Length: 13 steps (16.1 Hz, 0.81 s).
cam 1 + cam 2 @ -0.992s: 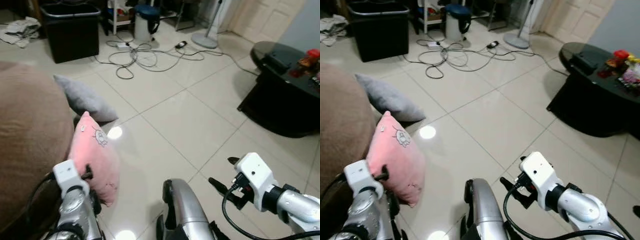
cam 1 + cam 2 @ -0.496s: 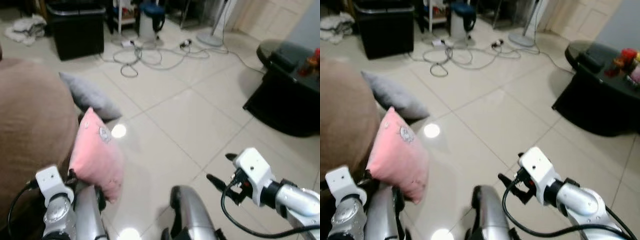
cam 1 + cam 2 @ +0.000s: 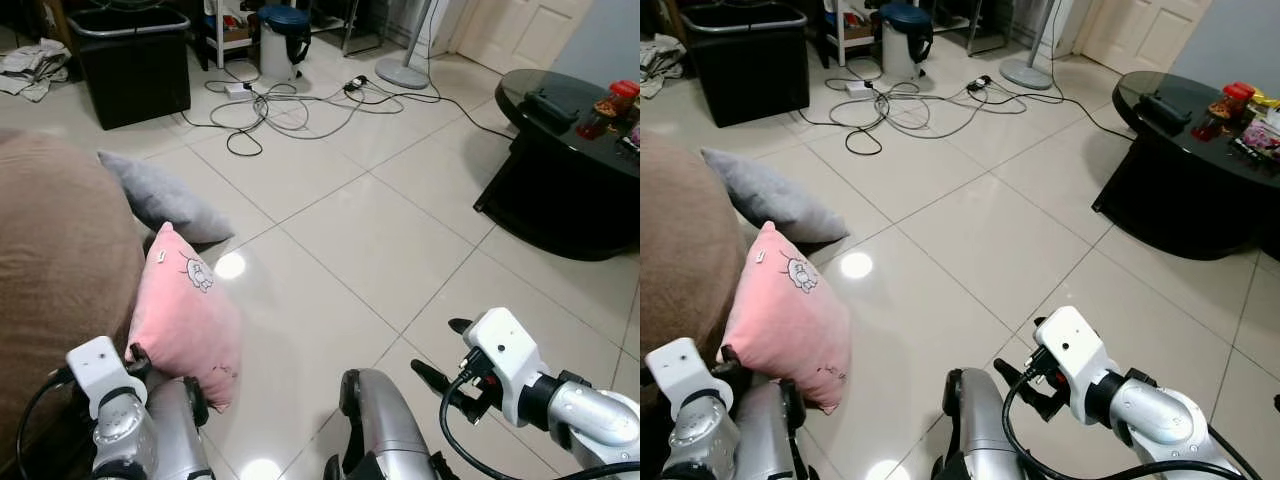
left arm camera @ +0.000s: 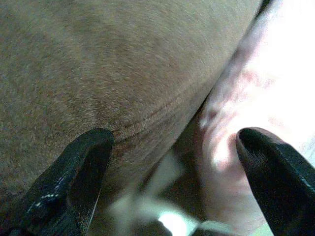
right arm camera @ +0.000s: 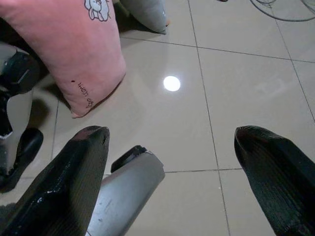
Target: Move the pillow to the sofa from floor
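The soft pink pillow with a small cartoon print [image 3: 185, 325] stands on the glossy cream tiled floor [image 3: 360, 240], leaning against the brown fabric sofa [image 3: 55, 280]. My left gripper [image 4: 172, 172] is down low between sofa and pillow, fingers spread wide, one finger [image 4: 74, 172] over the sofa fabric, the other by the pillow. My right gripper [image 5: 172, 177] hovers over the floor, fingers spread, pillow well apart from it. A grey cushion [image 3: 160, 195] lies just behind the pink one.

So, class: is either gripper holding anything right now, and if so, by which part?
Nothing is held. The left gripper is open, one finger against the brown sofa, the other by the pink pillow. The right gripper is open over bare floor.
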Motion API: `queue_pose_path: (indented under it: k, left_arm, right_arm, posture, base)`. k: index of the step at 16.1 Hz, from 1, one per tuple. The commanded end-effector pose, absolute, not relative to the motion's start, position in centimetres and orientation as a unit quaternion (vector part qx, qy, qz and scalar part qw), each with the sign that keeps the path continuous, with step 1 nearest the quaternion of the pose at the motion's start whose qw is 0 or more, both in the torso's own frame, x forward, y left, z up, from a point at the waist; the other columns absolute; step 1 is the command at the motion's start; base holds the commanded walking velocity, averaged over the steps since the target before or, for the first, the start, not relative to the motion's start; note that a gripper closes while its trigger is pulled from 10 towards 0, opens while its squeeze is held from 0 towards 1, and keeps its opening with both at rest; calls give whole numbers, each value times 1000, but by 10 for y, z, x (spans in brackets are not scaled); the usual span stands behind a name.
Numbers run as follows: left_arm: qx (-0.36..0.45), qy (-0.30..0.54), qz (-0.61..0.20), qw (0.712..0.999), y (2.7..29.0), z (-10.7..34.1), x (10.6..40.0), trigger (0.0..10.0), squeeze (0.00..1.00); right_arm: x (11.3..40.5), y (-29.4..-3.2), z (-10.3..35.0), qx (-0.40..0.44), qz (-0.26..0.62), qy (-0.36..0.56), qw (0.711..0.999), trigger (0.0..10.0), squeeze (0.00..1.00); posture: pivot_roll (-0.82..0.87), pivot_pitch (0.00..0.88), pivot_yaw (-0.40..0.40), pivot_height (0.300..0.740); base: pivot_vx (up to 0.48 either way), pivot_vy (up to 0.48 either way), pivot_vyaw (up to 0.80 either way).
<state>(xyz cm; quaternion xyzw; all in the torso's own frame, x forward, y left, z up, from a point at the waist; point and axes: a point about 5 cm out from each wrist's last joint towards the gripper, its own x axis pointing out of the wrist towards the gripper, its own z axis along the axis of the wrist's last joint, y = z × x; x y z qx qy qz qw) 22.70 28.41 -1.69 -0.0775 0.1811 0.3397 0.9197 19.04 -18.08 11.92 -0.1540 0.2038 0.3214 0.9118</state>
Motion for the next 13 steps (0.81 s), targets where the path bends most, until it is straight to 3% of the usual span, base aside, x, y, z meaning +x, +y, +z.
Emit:
queue_pose_path:
  k: [1,6,13]
  left_arm:
    - [-103,171,337,920,283,-17,226,10000,1000]
    - [-142,167,264,939,281,-26,211,10000,1000]
    - [-142,196,256,936,269,-39,199,10000,1000]
  right_arm:
    - [189,-184,121,-160,311,203,914,10000,0]
    - [192,-184,118,-155,299,201,920,10000,0]
    - [194,-182,117,-150,297,198,922,10000,0]
  posture:
    - [-274,91,-164,547]
    - [-246,95,-140,547]
    - [-237,95,-134,547]
  base:
    - [0,0,0]
    - [0,0,0]
    - [0,0,0]
